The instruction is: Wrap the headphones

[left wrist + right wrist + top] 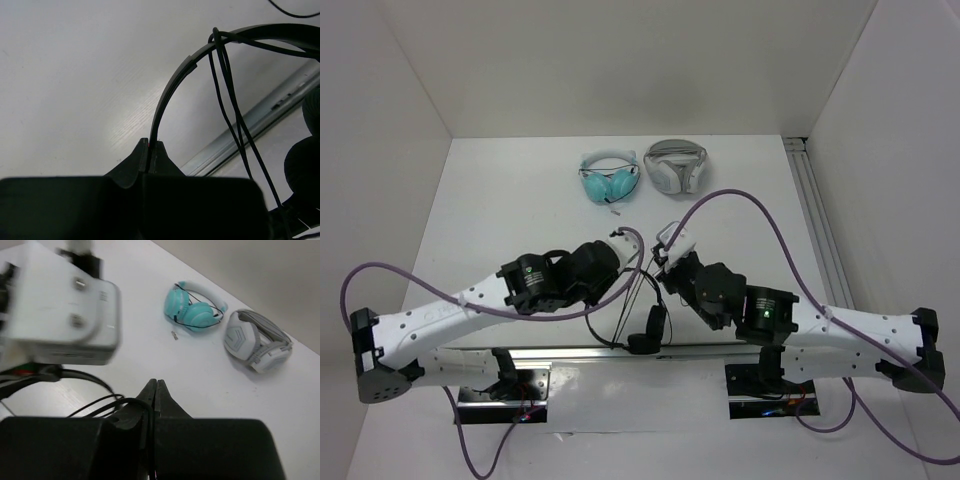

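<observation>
Top view: the headphones (pixel 653 325) hang clear of the table (pixel 520 200), well apart from the teal headphones (pixel 608 180) on the robot's side of them. They are slung between the left gripper (pixel 632 240) and the right gripper (pixel 663 258), with one ear pad lowest.

Left wrist view: the left gripper (pixel 150 148) has its jaws pressed together on the thin headband (pixel 172 87), near its middle. The cable (pixel 235 115) drapes over the band in a few loose strands. The band looks light and springy and would likely twist under a one-ended hold, so gripping near the middle should steady it.

Right wrist view: the right gripper (pixel 155 386) is closed, and the cable (pixel 107 401) seems to run into its seam. The teal headphones lie far beyond. The cable is limp and slick, so it probably slips without tension.
</observation>
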Robot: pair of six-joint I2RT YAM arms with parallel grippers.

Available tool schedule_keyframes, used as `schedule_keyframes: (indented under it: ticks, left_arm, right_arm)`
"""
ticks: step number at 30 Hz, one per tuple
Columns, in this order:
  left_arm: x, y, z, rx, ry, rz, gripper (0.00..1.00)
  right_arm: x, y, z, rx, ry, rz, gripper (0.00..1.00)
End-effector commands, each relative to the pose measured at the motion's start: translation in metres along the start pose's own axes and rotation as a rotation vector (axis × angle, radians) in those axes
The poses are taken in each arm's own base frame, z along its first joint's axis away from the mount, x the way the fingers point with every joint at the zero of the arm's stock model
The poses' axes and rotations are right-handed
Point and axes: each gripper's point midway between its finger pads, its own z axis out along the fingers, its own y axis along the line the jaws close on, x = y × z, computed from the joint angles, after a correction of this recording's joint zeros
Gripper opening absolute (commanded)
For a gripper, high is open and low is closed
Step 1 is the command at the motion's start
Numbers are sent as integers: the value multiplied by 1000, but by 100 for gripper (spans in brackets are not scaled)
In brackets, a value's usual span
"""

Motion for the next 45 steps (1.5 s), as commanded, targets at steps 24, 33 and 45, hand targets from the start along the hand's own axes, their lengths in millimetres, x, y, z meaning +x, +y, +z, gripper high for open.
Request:
schedule_keyframes:
  ticks: [24,33,45]
  left_arm:
    - [-11,-36,-65,318,-111,58,0]
    - [-45,-25,-94,302,-230,1,0]
    - [-81,28,-127,75,-373,-199,0]
  right_arm:
    - [23,-30,79,-179,-5,174,0]
    - [56,-22,87,-198,26,218,0]
    - [130,51,113,-482,41,447,17]
